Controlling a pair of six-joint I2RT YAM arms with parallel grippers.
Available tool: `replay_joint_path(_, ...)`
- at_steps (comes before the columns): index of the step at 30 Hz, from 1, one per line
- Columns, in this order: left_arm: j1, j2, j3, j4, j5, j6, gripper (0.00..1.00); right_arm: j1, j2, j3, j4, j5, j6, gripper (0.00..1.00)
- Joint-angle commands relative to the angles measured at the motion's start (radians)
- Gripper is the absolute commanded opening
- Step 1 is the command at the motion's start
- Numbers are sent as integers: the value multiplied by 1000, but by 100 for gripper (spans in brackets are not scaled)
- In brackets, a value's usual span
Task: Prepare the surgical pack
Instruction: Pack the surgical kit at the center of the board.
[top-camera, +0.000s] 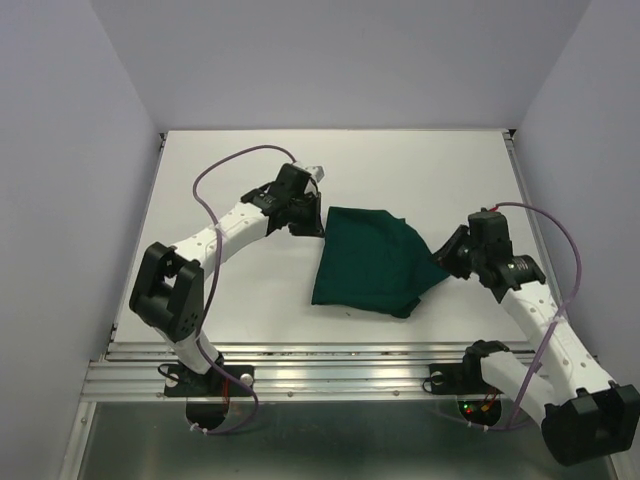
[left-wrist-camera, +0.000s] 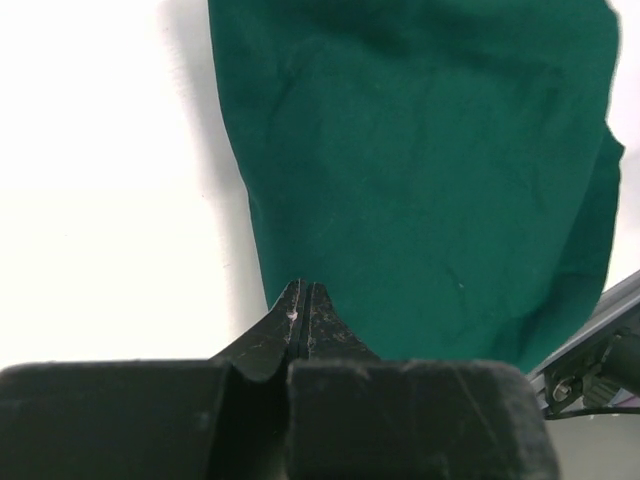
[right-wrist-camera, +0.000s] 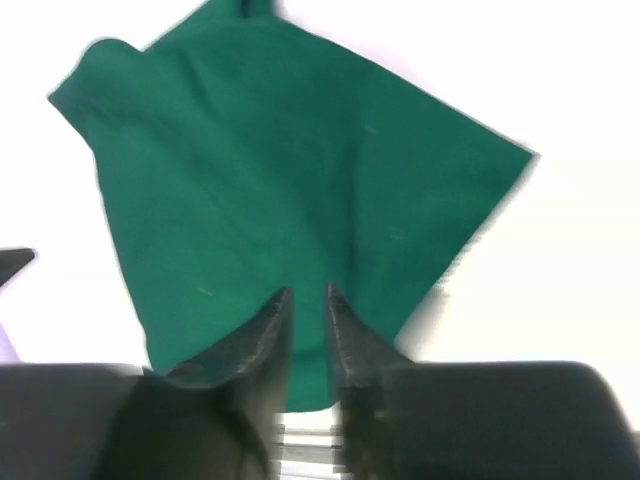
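Left end effector (left-wrist-camera: 303, 290): closed, elbow bent, at the far-left corner of the dark green cloth drape (top-camera: 370, 262).
Right end effector (right-wrist-camera: 307, 295): jaws parted, at drape's right edge.

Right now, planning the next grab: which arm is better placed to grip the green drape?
Right, probably: the right gripper has its jaws apart at the edge of the drape; the left gripper is shut at the far corner and would need opening.

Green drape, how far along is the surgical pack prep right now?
Nothing looks finished: the green drape lies folded over and rumpled on the table, not spread flat. In hand: the left gripper is shut at its edge, the right gripper stands open by the opposite corner. Left: flattening or folding it neatly; no other pack items show.
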Motion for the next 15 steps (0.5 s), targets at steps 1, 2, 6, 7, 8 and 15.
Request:
replay_joint_path(1,-2,43,-51,61,-13,-13,0,-6,91,35,142,-120,-61,14)
replay_joint_path(2,1,59,-60,61,-32,-16,0,-6,131,53,147,-128,-89,11)
replay_joint_path(6,-1,109,-109,94,-7,-33,0,31,292,151,208,-128,-129,6)
replay_joint_path(7,-1,109,-135,113,1,-38,0,42,335,183,258,-157,-132,6)
replay_joint_path(8,-1,108,-143,119,10,-42,0,42,361,203,279,-182,-135,6)
replay_joint_path(15,-2,92,-157,119,-5,-55,0,65,599,312,498,-410,-84,9)
